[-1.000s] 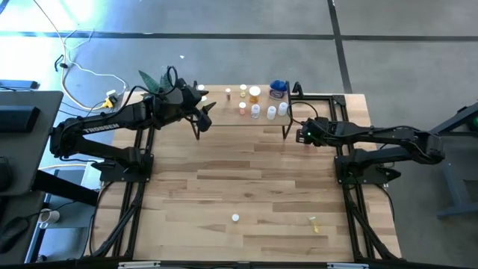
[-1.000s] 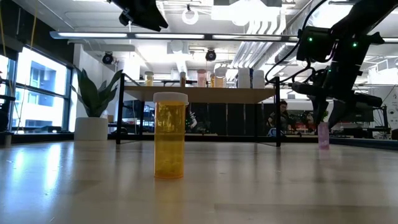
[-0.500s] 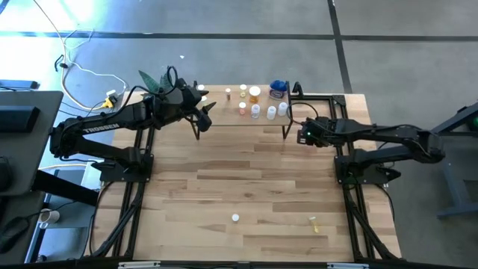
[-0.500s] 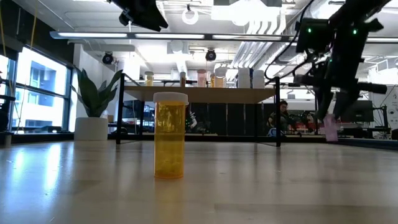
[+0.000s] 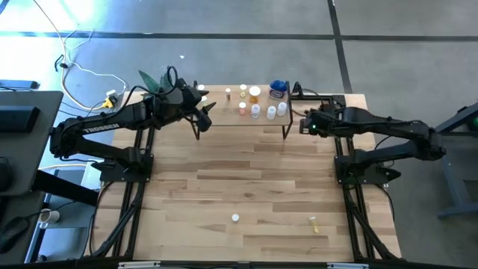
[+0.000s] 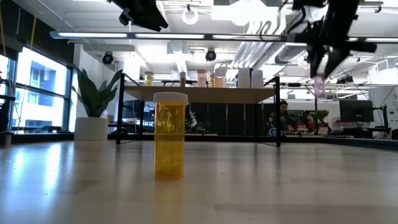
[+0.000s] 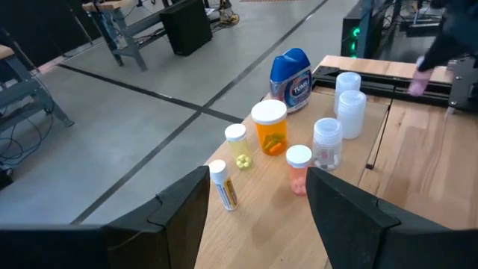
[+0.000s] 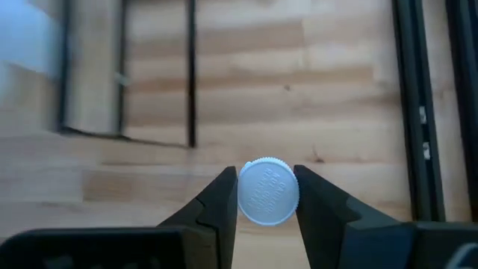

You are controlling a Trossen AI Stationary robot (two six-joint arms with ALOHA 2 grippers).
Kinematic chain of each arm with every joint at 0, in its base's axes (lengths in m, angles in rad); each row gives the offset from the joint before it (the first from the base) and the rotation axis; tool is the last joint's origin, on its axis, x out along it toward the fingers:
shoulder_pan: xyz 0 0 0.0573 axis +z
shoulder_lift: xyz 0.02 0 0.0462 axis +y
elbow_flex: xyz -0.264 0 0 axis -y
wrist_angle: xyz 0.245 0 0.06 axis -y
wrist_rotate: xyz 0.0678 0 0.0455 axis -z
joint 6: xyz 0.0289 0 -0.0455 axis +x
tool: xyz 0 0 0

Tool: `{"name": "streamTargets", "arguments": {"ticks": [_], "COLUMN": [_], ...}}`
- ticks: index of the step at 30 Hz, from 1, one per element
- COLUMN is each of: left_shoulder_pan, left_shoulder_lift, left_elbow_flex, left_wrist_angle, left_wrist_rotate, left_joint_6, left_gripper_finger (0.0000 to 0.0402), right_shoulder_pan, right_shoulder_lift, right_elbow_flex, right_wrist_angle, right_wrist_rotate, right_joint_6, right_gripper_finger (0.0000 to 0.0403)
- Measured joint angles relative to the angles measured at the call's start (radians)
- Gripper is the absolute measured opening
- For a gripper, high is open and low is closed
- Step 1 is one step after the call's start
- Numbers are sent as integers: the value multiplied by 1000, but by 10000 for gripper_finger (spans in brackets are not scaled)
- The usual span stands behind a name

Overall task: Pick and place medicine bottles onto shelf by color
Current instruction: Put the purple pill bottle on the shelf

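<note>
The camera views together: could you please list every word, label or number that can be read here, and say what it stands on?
"TUMS": on the blue bottle on the shelf, left wrist view.
"TROSSEN": on the left arm, high view.
Raised lettering on the white cap held in the right gripper: too blurred to read.
Labels on the small white vial and orange bottle: too small to read.

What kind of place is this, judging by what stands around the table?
Probably an open-plan lab or office workshop: exposed white ceiling pipes, computer monitors on desks behind the wooden table, a seated person there, and a potted green plant.
</note>
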Motion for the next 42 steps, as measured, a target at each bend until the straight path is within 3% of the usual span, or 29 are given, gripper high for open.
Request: {"name": "streamTargets", "arguments": {"ticks": [12, 20, 30, 42], "left_shoulder_pan": [0, 0, 0, 0], "left_shoulder_lift": [0, 0, 0, 0], "left_elbow_flex": [0, 0, 0, 0], "left_wrist_angle": [0, 0, 0, 0], "left_wrist_rotate": [0, 0, 0, -1], "left_joint_6": [0, 0, 0, 0], "left_gripper_finger": [211, 211, 211, 211], "right_shoulder_pan": [-4, -57, -200, -219], "right_shoulder_lift": [5, 107, 297, 478], "right_elbow_flex": [287, 454, 651, 743], "right_wrist_angle": [53, 98, 100, 141], "right_wrist_rotate": [167, 191, 5, -226], "right_joint_6": [-172, -366, -590, -740], "right_gripper_finger": [99, 99, 99, 99]}}
